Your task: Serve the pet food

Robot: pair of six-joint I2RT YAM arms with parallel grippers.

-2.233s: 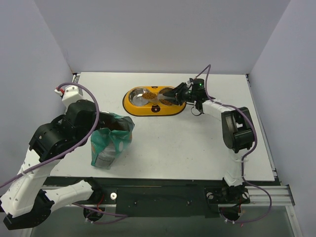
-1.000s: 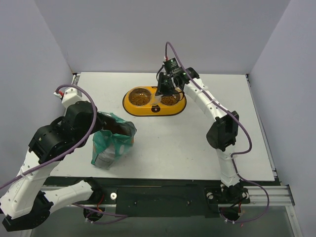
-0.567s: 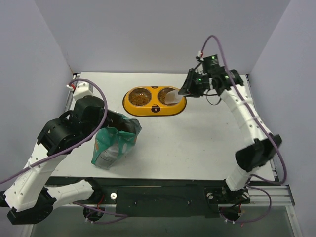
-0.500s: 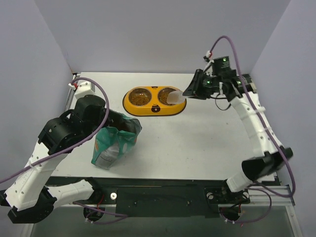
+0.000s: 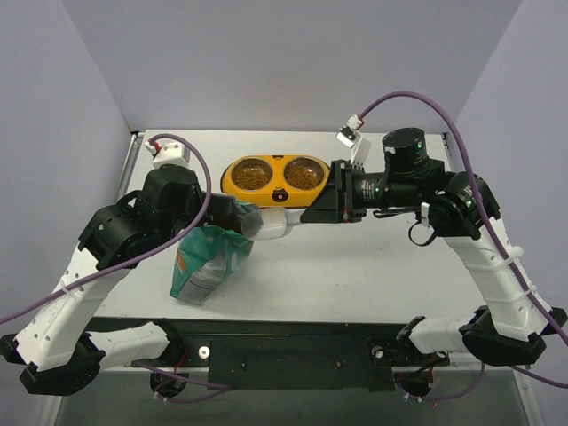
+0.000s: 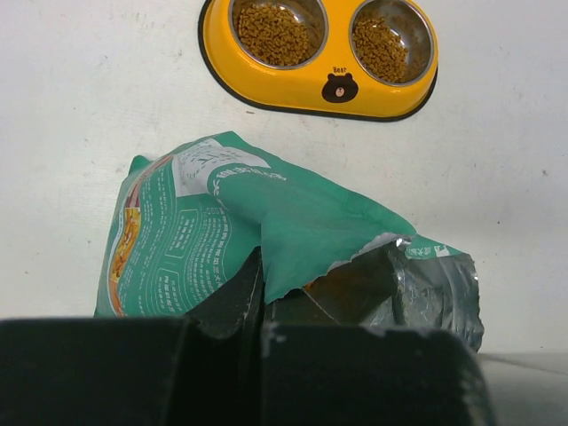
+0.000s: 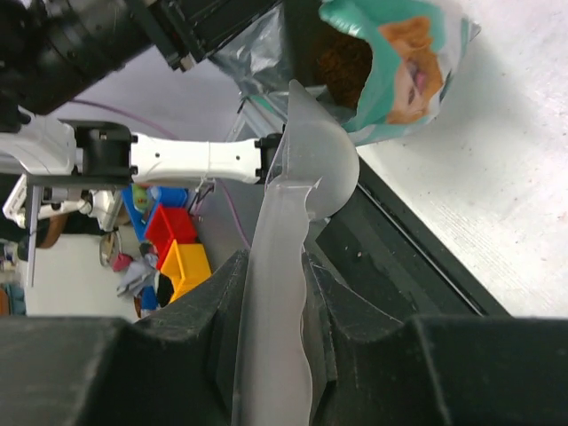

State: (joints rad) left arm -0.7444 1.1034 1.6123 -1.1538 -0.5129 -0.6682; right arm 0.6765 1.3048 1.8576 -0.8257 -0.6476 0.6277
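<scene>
Brown pet food (image 5: 251,177) fills both bowls of the yellow feeder (image 5: 279,196) at the table's back; it also shows in the left wrist view (image 6: 271,32). More pet food (image 7: 343,59) lies inside the open teal bag (image 5: 208,260). My left gripper (image 5: 229,213) is shut on the bag's torn top edge (image 6: 293,240) and holds it open. My right gripper (image 5: 308,216) is shut on the handle of a translucent scoop (image 5: 269,226), whose empty bowl (image 7: 317,160) hovers just at the bag's mouth.
The bag (image 7: 410,55) stands near the table's front left. The feeder (image 6: 266,85) lies behind it, right of the bag's mouth. The black front rail (image 5: 293,355) runs below the table edge. Coloured bins (image 7: 173,248) sit off the table.
My right arm has swung the scoop from over the feeder's right bowl across to the bag's mouth. My left arm has shifted a little, still holding the bag.
</scene>
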